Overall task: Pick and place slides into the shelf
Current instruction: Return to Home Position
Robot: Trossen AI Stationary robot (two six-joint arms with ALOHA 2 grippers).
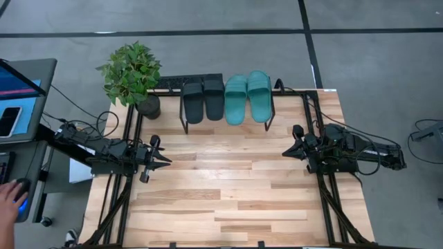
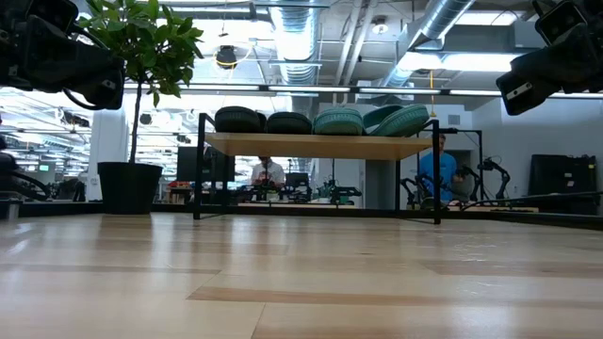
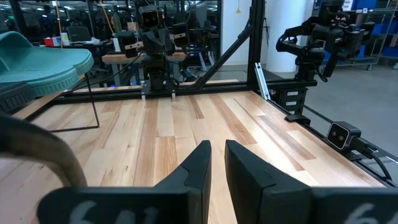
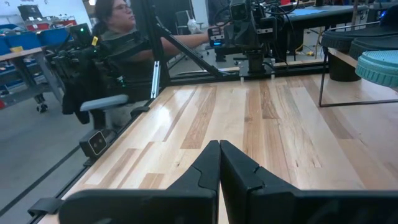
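Observation:
All four slides sit sole-down in a row on the shelf [image 2: 320, 144] at the table's far edge. The two black slides [image 1: 203, 100] are on the left and the two teal slides [image 1: 248, 97] on the right. In the low view the rightmost teal slide [image 2: 400, 120] looks tilted against its neighbour. My left gripper [image 1: 168, 160] [image 3: 217, 149] hovers near the table's left edge, pointing right, shut but for a narrow slit and holding nothing. My right gripper [image 1: 286, 153] [image 4: 219, 146] hovers near the right edge, pointing left, shut and holding nothing.
A potted plant [image 1: 131, 72] stands at the far left corner beside the shelf. Bare wooden tabletop [image 1: 228, 187] lies between the arms and toward the near edge. A person's hand [image 1: 10, 198] rests off the table's left side, near a screen [image 1: 17, 79].

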